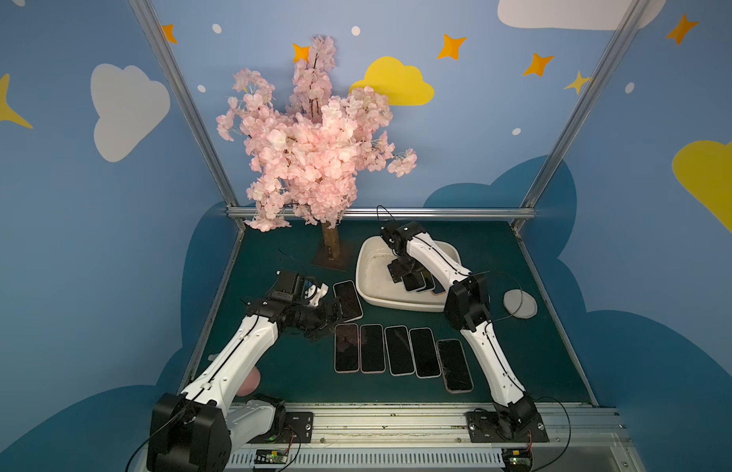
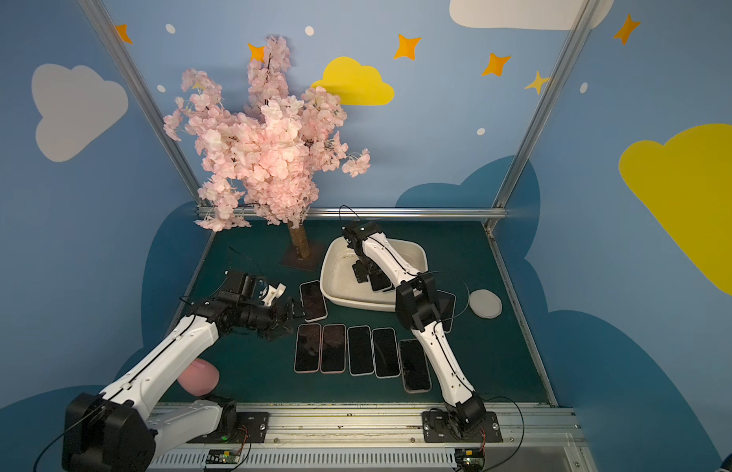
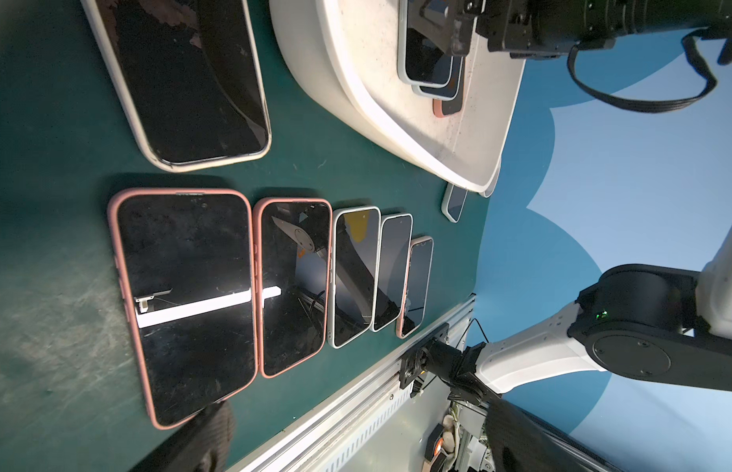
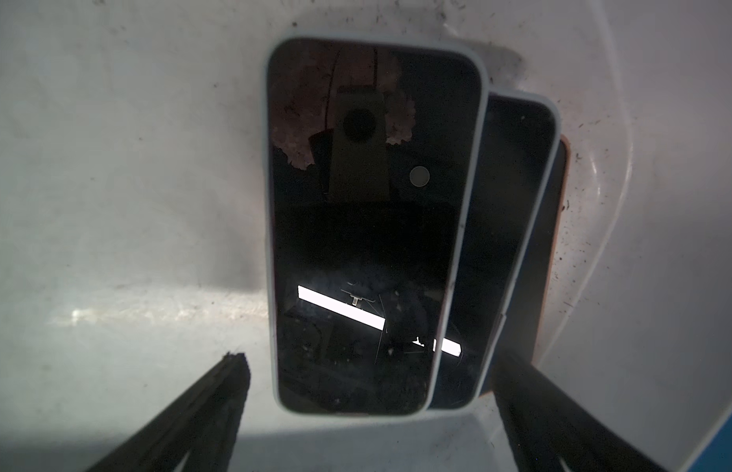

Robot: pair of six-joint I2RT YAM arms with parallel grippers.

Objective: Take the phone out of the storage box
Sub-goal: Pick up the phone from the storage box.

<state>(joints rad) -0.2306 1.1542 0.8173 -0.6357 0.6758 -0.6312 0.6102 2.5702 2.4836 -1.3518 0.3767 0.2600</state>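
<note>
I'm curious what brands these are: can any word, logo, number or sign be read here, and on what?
No text can be read anywhere.
The phones: dark screens, only reflections.
The storage box: no label.
The circuit boards: any print is too small to read.

Right tool (image 2: 369,279) over phones (image 2: 381,282) in storage box (image 2: 325,279)

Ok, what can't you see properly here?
- Phone stack in the storage box: in both top views right gripper and arm cover it; right wrist view shows three, any beneath hidden.
- Pink thing: in the top left view left arm covers much.
- Phone beside the box: in a top view, right elbow covers part.
</note>
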